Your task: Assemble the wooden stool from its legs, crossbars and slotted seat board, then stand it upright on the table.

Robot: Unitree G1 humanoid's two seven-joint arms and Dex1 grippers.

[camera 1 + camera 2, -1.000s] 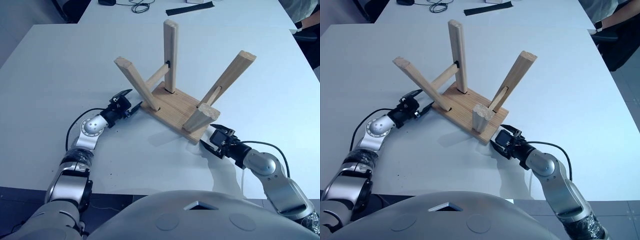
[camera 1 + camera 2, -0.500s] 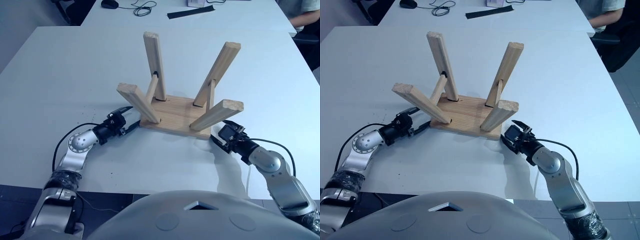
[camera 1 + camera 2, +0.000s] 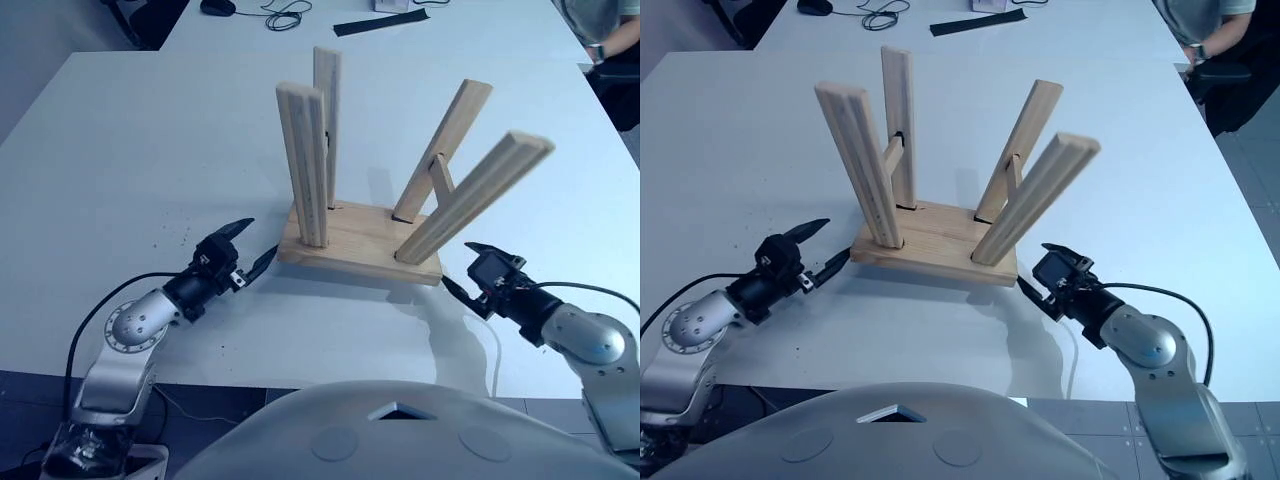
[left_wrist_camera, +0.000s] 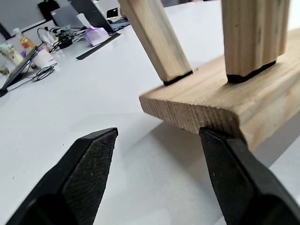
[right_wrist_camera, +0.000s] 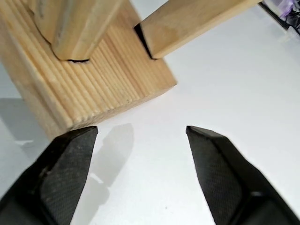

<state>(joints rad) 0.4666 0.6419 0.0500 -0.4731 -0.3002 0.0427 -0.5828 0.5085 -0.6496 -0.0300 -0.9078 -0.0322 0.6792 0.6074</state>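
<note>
Upside down just above the bench: one wooden stool [image 3: 345,235] is held with its single seat board [image 3: 380,262] lowest, its four legs [image 3: 307,160] pointing up and splaying outward, with two crossbars [image 3: 441,177] joining them in pairs. It is close to the near edge of the bench [image 3: 130,140], about midway along it, with broad bare surface toward the left, right and far edges. Two grippers flank it. The left gripper [image 3: 256,240] is just beside the board's left end and the right gripper [image 3: 462,266] just beside its right end, both spread wide and holding the board up between them. The wood is pale and straight-grained, with dark gaps where the legs enter the board.
</note>
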